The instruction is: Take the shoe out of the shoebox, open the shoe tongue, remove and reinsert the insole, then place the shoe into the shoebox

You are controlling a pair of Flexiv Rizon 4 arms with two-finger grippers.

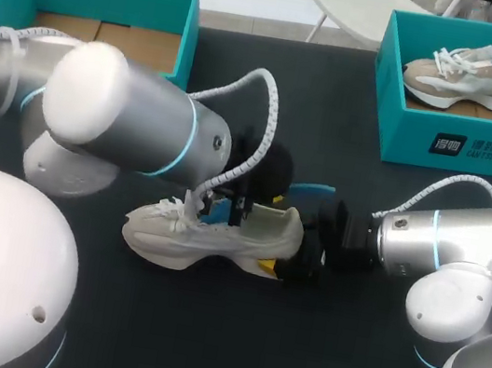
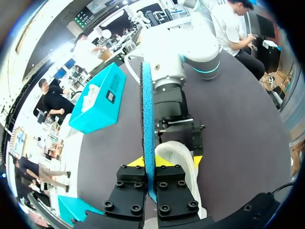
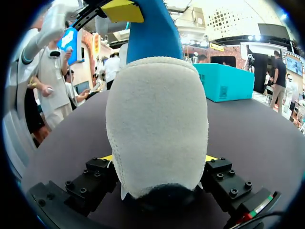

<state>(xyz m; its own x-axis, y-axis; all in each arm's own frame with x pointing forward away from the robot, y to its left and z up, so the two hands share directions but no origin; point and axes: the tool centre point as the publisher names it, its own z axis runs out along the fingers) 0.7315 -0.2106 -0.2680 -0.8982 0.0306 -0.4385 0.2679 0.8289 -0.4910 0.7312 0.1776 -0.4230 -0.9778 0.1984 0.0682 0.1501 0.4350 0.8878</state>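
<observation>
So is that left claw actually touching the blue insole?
Touching. In the left wrist view the left gripper has both fingers pressed against the blue insole, one each side.

ROBOT LAB, SHOE STATION — Two silver robot arms, the left arm (image 1: 124, 121) and the right arm (image 1: 453, 242), meet over a dark surface (image 1: 322, 348) laid out like a test bench. One open teal shoebox (image 1: 186, 32) stands well apart from the left fingers (image 3: 121, 10). A second shoebox (image 1: 460, 144), holding a pale sneaker (image 1: 477, 76), sits off beside the right arm. The right fingers (image 2: 135, 162) clamp a white shoe (image 1: 209, 235) by its heel, and the left fingers pinch a blue insole (image 2: 148, 129) — machine handling, not a shop floor.
</observation>
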